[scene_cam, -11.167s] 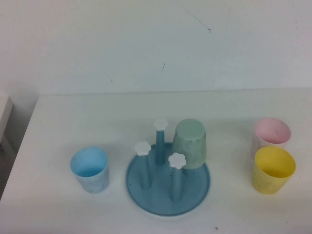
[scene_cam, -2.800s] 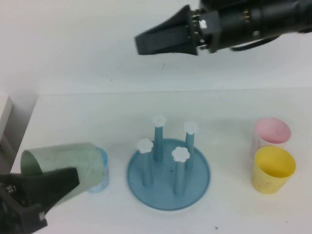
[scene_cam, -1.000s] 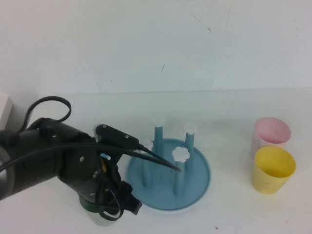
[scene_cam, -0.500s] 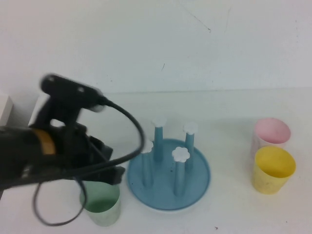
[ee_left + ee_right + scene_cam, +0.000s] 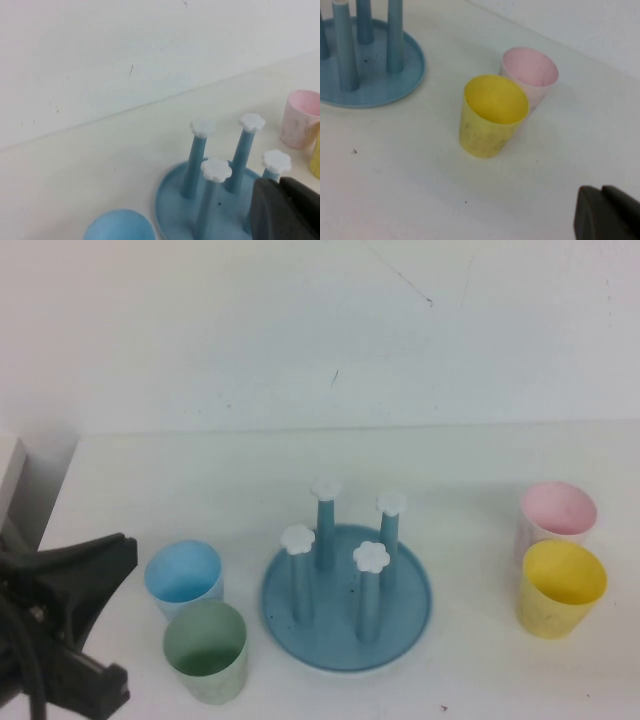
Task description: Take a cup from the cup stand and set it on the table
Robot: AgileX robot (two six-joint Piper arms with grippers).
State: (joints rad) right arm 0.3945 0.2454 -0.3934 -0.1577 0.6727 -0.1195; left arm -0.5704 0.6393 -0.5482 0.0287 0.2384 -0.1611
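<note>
The pale green cup [image 5: 205, 651] stands upright, mouth up, on the white table [image 5: 460, 455], just in front of the light blue cup [image 5: 183, 576] and left of the cup stand [image 5: 345, 615]. All four of the stand's pegs are bare, and it also shows in the left wrist view [image 5: 215, 200]. My left gripper [image 5: 118, 550] is at the table's front left, apart from the green cup. In the left wrist view, the left gripper [image 5: 280, 181] is shut and empty. My right gripper [image 5: 601, 189] is shut and empty over bare table, out of the high view.
A yellow cup [image 5: 562, 587] and a pink cup [image 5: 557, 510] stand together at the right, also in the right wrist view as yellow [image 5: 492, 115] and pink [image 5: 529, 72]. The wall runs along the table's far edge.
The green cup went from a peg to the table in the left gripper. Over the last second the left arm let it go and drew back to the front left.
</note>
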